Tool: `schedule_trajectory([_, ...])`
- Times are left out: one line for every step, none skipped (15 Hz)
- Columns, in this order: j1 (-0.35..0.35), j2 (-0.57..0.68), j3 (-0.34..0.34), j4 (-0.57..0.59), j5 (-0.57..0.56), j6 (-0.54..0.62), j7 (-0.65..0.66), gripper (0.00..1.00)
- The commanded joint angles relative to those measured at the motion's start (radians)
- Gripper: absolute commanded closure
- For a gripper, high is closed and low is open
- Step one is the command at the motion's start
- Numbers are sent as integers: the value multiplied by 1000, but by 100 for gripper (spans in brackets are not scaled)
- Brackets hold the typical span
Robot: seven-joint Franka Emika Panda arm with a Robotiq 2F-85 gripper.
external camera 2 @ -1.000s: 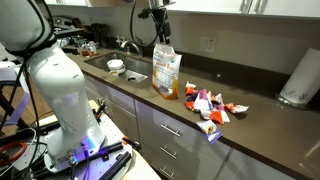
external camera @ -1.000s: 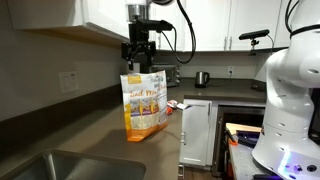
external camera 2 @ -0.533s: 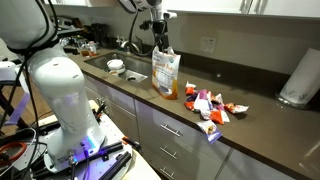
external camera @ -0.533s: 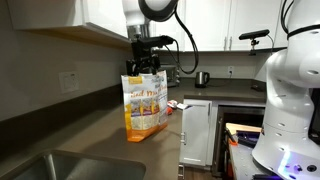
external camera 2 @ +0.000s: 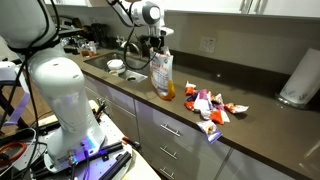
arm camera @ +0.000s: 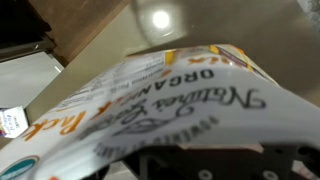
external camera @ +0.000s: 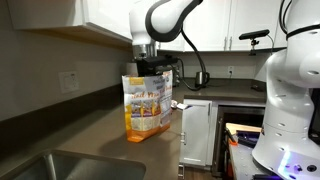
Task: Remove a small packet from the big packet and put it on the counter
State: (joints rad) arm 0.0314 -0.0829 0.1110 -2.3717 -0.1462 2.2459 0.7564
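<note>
The big packet (external camera: 147, 105) stands upright on the dark counter (external camera: 90, 135), white on top with an orange-yellow bottom. It also shows in an exterior view (external camera 2: 162, 76). My gripper (external camera: 151, 70) is right at the packet's top opening, and its fingertips are hidden by the bag's upper edge (external camera 2: 159, 52). In the wrist view the packet's printed white face (arm camera: 170, 100) fills about the lower half of the picture, and only my dark gripper body (arm camera: 200, 165) shows at the bottom. No small packet shows in the jaws. Several small packets (external camera 2: 210, 105) lie on the counter (external camera 2: 260, 125) beside the big one.
A steel sink (external camera 2: 125, 70) with a white bowl is set in the counter near the packet; its basin also shows in an exterior view (external camera: 50, 165). A paper towel roll (external camera 2: 297, 78) stands far along the counter. My arm's white base stands in front of the cabinets.
My gripper has come down from above the big packet to its top opening, and the arm has bent over it. The packet's top is pushed slightly.
</note>
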Motion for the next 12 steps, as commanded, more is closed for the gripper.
schedule_trajectory([6,6,-11,-44,19,94,-35,0])
schedule_trajectory([6,9,-11,-45,10,104,-41,0])
schedule_trajectory([5,11,-11,-43,4,108,-44,0])
schedule_trajectory([6,13,-12,-43,15,118,-50,0])
schedule_trajectory([7,15,-11,-46,19,126,-52,0])
schedule_trajectory([8,21,-11,-54,29,141,-55,0])
schedule_trajectory([10,26,-11,-62,46,154,-59,0])
schedule_trajectory([13,35,-11,-76,70,169,-61,0])
schedule_trajectory([16,44,-10,-88,103,181,-69,0])
schedule_trajectory([21,56,-8,-106,131,199,-73,0])
schedule_trajectory([26,66,-7,-122,163,219,-80,0])
schedule_trajectory([31,76,-7,-138,199,242,-91,0])
